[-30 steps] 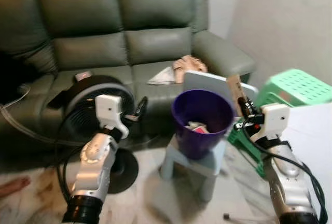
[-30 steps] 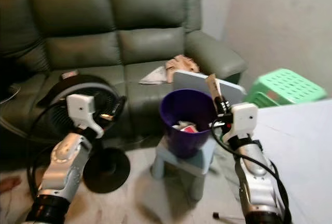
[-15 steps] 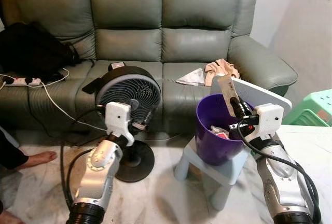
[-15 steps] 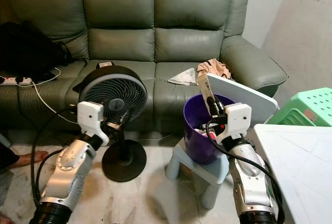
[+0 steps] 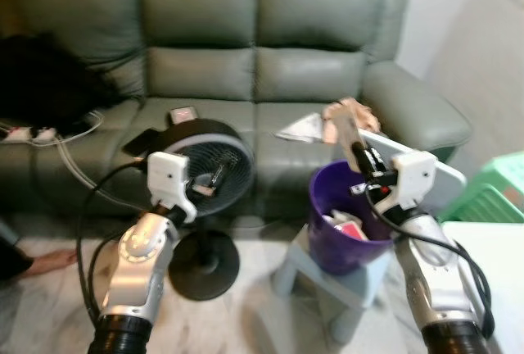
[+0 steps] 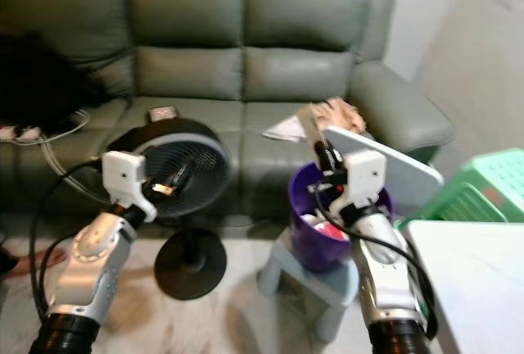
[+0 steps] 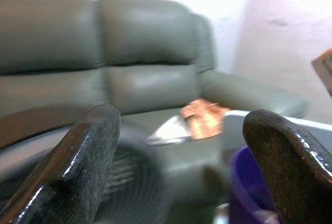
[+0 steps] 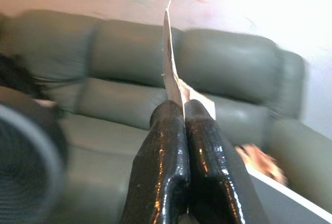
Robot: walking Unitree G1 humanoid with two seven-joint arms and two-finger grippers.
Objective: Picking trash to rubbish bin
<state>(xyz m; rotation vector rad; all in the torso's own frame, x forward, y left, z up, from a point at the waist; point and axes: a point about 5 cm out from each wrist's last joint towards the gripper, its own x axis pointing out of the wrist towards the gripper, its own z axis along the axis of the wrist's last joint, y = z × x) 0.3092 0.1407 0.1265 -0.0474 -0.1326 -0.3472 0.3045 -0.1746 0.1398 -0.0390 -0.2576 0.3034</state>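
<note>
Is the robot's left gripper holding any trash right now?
No, the left gripper has its jaws wide apart with nothing between them, hovering in front of the fan.

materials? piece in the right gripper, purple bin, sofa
Piece in the right gripper: thin flat tan sheet, stiff enough to stand edge-on, likely cardboard.
Purple bin: smooth, evenly coloured wall with a slight sheen, looks like moulded plastic.
Sofa: grey-green, soft sheen with creased, stitched panels; leather or faux leather, cannot tell which.

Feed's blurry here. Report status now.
Right hand shut on cardboard scrap, above purple bin. Left hand open, empty, by the fan. Bin mouth unobstructed; trash already inside.
</note>
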